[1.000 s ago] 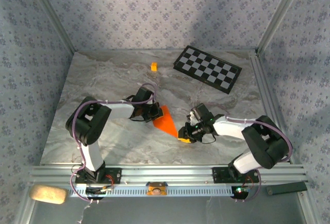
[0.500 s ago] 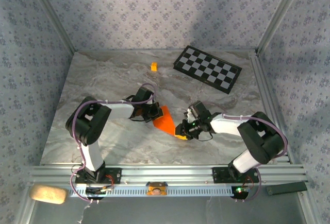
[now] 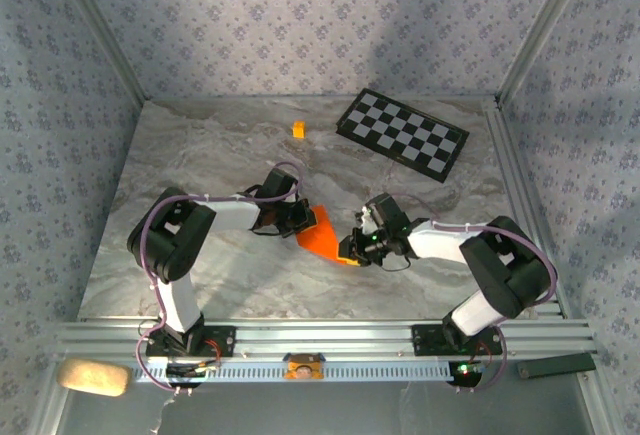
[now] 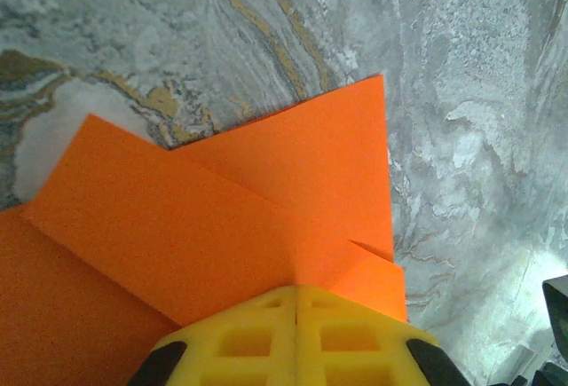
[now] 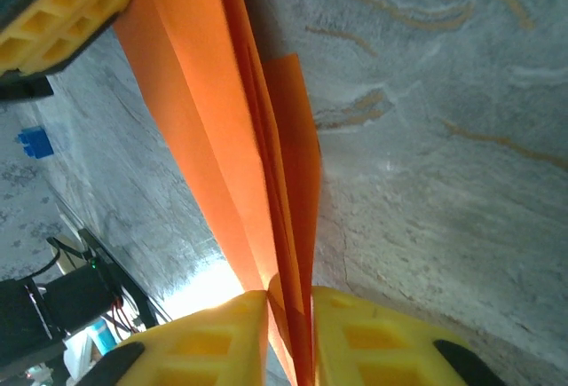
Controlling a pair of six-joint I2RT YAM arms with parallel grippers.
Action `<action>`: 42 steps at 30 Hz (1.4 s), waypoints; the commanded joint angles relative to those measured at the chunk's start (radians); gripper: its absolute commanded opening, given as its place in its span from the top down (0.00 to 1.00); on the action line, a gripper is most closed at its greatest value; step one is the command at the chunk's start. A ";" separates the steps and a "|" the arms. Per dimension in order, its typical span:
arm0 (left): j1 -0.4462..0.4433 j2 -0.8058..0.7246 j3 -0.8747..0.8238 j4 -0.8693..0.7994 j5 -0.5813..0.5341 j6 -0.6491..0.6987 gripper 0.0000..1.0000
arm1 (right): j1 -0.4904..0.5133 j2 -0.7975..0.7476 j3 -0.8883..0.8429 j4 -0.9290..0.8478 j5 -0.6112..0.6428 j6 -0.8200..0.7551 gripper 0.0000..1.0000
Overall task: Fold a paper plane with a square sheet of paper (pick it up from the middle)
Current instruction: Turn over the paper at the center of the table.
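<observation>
Nudged left toward mid-frame: right gripper (image 3: pixel 349 248), pinching folded orange paper (image 3: pixel 322 237); left gripper (image 3: pixel 303 217) unmoved, clamped on its upper-left end.

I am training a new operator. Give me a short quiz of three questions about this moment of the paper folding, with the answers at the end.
1. True or false: the fingers of the left gripper are spread wide apart.
2. What sits between the fingers of the right gripper? A) the small cube B) the folded orange paper C) nothing at all
3. Short answer: which patterned thing lies on the table at the far right, beyond both arms?

Key: 1. False, they are together. 2. B. 3. The checkered board.
</observation>
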 commanded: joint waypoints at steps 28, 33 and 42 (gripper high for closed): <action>0.000 -0.195 -0.023 -0.049 -0.081 0.010 0.57 | -0.049 -0.050 0.021 -0.054 -0.010 -0.111 1.00; -0.007 -0.258 -0.041 -0.072 -0.127 0.019 0.56 | -0.063 -0.122 0.048 -0.141 0.050 -0.154 1.00; -0.008 -0.399 -0.121 -0.074 -0.253 0.030 0.56 | -0.072 -0.309 0.151 -0.439 0.313 -0.342 1.00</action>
